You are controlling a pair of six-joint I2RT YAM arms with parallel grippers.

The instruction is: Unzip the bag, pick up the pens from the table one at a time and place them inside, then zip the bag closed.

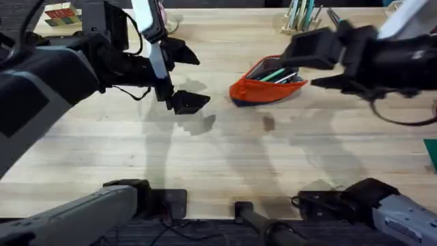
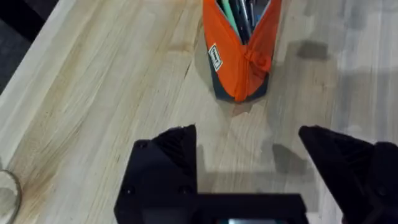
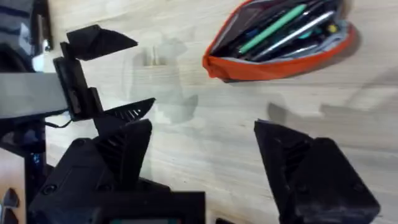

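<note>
The orange bag point(image 1: 256, 91) lies on the table point(image 1: 205, 157) right of centre, its zipper open and its mouth gaping. Inside, the green pen point(image 3: 273, 28) rests on the dark lining with other slim pens beside it; I cannot pick the black pen out from the lining. My right gripper point(image 1: 298, 68) hovers above the bag's right end, open and empty, its fingers point(image 3: 286, 149) spread wide. My left gripper point(image 1: 199, 80) hangs open and empty to the left of the bag, whose near end point(image 2: 239, 56) lies just beyond that gripper's fingers point(image 2: 177, 146).
A bunch of pale pens in a wooden stand point(image 1: 300, 17) sits at the back edge behind the bag. A small coloured box point(image 1: 61, 15) is at the back left. A teal object point(image 1: 431, 154) shows at the right edge. Bare wood stretches across the front.
</note>
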